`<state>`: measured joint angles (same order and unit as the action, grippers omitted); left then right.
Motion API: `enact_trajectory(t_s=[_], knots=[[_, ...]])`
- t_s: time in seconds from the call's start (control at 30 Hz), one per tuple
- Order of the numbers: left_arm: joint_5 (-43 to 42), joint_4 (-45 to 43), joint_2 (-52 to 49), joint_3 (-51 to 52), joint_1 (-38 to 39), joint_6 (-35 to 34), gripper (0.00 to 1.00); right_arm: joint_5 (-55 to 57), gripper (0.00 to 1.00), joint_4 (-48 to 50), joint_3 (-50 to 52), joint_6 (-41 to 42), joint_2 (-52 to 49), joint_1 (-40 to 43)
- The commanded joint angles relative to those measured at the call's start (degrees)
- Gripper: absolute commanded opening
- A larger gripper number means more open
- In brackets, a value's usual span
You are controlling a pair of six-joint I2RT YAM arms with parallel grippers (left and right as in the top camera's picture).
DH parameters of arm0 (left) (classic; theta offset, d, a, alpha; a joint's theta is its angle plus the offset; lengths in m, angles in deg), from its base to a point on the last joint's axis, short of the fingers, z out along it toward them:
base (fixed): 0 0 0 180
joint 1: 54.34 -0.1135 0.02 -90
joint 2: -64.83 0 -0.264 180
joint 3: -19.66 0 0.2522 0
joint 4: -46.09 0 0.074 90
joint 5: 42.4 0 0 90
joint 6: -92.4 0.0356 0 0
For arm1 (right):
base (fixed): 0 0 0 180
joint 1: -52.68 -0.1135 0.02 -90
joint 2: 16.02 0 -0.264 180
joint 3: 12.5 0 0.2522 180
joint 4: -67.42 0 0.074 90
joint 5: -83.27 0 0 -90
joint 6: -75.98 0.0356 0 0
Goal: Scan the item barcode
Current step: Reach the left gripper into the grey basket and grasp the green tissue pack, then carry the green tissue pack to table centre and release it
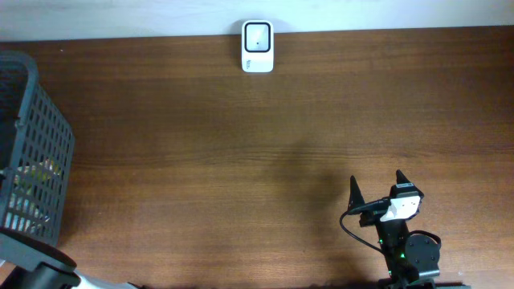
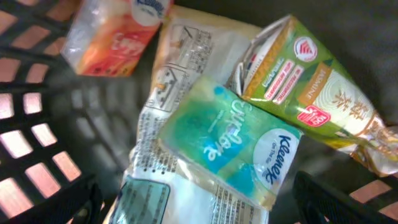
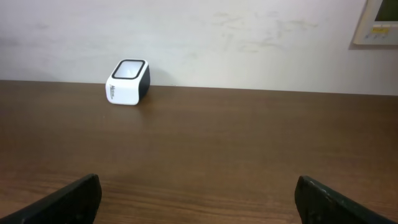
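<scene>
Blurred Kleenex pack (image 2: 233, 146), orange pack (image 2: 109, 37) cropped, basket (image 1: 32, 144) cut off

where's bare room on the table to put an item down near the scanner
The wide bare table between the scanner, the basket and the right gripper is free. Crowded: inside the basket, where the Kleenex pack and tea carton lie heaped.

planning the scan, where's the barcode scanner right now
The white barcode scanner sits at the table's far edge by the wall, top centre in the overhead view, far from the basket at left.
</scene>
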<state>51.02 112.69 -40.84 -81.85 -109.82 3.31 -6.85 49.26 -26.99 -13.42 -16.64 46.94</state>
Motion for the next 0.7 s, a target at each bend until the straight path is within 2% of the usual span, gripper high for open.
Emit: enact_trajectory(t_s=[0.0, 0.2, 0.27, 0.33, 0.4, 0.47, 0.5, 0.6, 0.67], knots=[[-1.1, -4.8, -0.8, 2.8, -0.2, 4.0, 0.99, -0.3, 0.99, -0.2, 0.4, 0.0, 0.4, -0.3], [-3.4, -5.1, -4.0, 3.3, -0.2, 6.0, 0.99, -0.3, 0.99, -0.2, 0.4, 0.0, 0.4, -0.3], [-3.7, -5.3, -4.0, 3.3, 0.0, 6.1, 0.94, -0.3, 0.99, -0.2, 0.4, 0.0, 0.4, -0.3], [-3.7, -5.3, -4.0, 3.3, 0.0, 6.1, 0.84, -0.3, 0.99, -0.2, 0.4, 0.0, 0.4, -0.3], [-3.7, -5.4, -4.0, 3.3, 0.0, 6.1, 0.69, -0.3, 0.99, -0.2, 0.4, 0.0, 0.4, -0.3], [-4.2, -5.4, -4.0, 3.1, 0.0, 6.1, 0.48, -0.3, 0.99, -0.2, 0.4, 0.0, 0.4, -0.3], [-5.4, -5.4, -4.0, 2.9, 0.0, 6.1, 0.42, -0.3, 0.99, -0.2, 0.4, 0.0, 0.4, -0.3], [-6.3, -4.2, -3.9, 1.3, 0.0, 6.1, 0.34, -0.3, 0.99, -0.2, 0.4, 0.0, 0.4, -0.3], [-10.0, -2.3, -3.5, -1.6, 0.0, 6.0, 0.26, -0.3, 0.99, -0.2, 0.4, 0.0, 0.4, -0.3]])
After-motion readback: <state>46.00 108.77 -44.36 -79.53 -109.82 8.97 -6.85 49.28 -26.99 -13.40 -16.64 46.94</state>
